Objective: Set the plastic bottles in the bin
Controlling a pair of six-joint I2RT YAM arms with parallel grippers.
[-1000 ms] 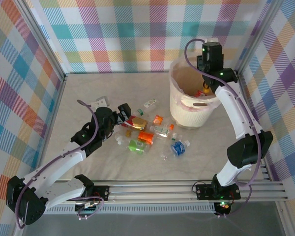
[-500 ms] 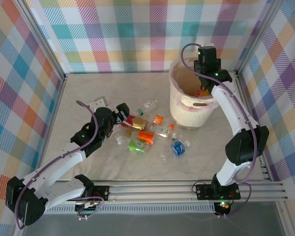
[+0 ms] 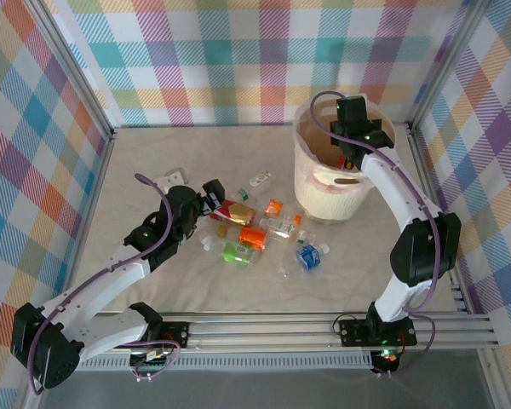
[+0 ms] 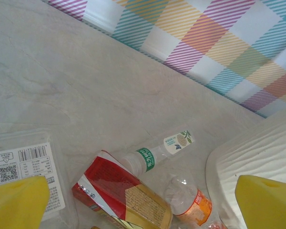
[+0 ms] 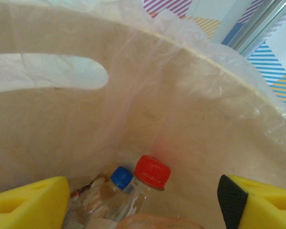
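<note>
We look down on the table (image 3: 145, 162). The bin (image 3: 324, 194) stands upright at about two o'clock on it. Our right gripper (image 3: 348, 158) hangs inside the bin's mouth, its fingers (image 5: 28, 200) spread wide with nothing between them. Down at the bottom of the bin we spot a clear bottle with a red cap (image 5: 152, 171), and a blue cap (image 5: 121, 177) sits just beside it at its nine o'clock.

The loose bottles (image 3: 264, 228) lie scattered mid-table, at about eight o'clock from the bin. Among them are an orange one (image 3: 252, 237), a green one (image 3: 235, 252) and a blue one (image 3: 307, 256).

Our left gripper (image 3: 214, 196) hovers well above the table at the pile's nine o'clock, wide open and empty. Just ahead of it lies a red and gold packet, with a slim green-banded bottle (image 4: 157, 150) at its twelve o'clock. A flat barcoded packet (image 4: 24, 164) lies by the gripper's left-hand finger.
</note>
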